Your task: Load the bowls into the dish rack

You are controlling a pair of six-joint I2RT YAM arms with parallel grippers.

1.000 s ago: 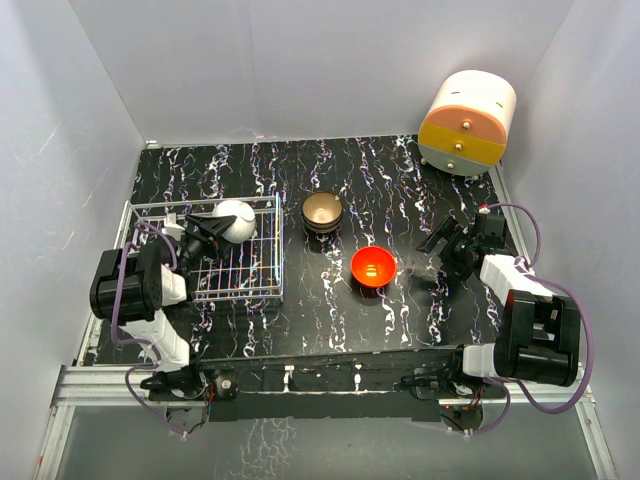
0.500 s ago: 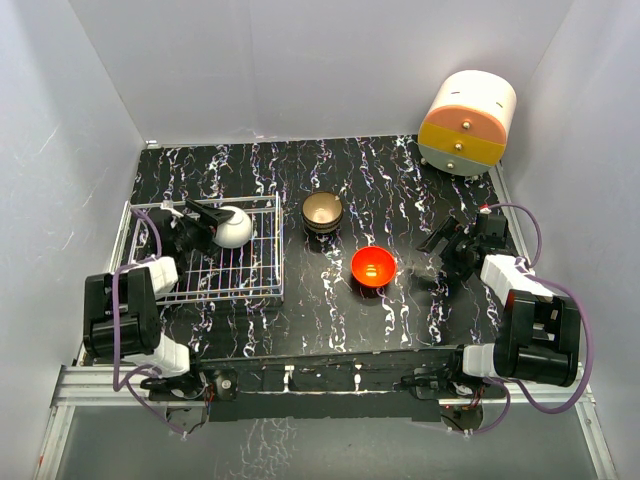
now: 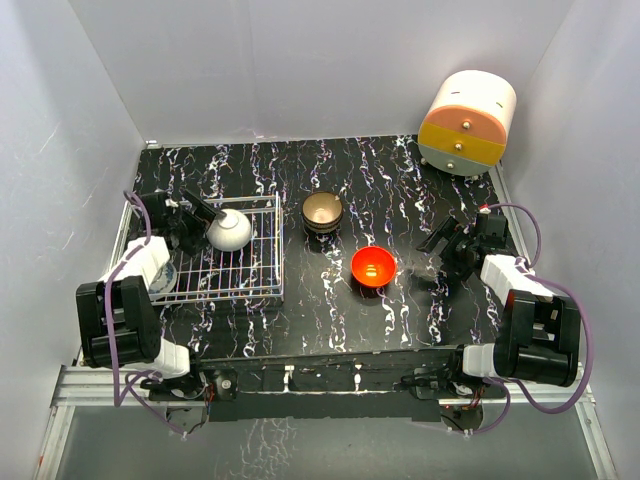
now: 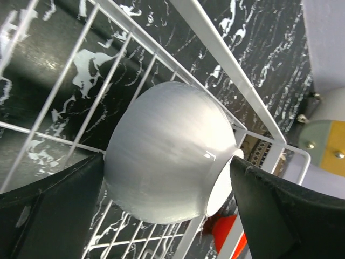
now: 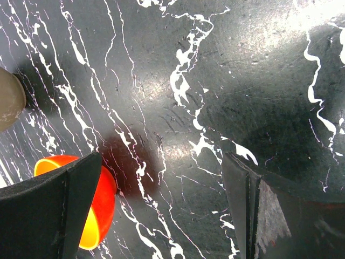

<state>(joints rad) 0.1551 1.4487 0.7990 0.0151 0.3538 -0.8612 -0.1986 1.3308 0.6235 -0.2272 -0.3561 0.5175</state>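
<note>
From above, the dish rack [image 3: 279,255] stands on the left part of the black marbled surface [image 3: 400,190]. 1 white bowl [image 3: 231,231] lies inside it, at the far side. The left pincer [image 3: 207,226] is just beside this bowl with its jaws apart. 1 blue-and-white bowl [image 3: 166,278] shows in the near left corner of the rack, partly hidden under the arm. Outside the rack, the brown and gold bowl [image 3: 323,210] sits near its right wall, and the red-orange bowl [image 3: 373,267] is nearer to the arms. The right pincer [image 3: 446,252] hangs to the right of the red-orange bowl, apart from it, with its jaws wide.

At the left wrist, the white bowl fills the gap between the 2 black fingers [image 4: 48,216]. It is tilted, its outside to the camera, resting on the wires. I cannot tell if the fingers touch it.

At the right wrist, the 2 fingers [image 5: 280,216] are wide apart over the surface, and the red-orange bowl is partly behind 1 of them.
</note>
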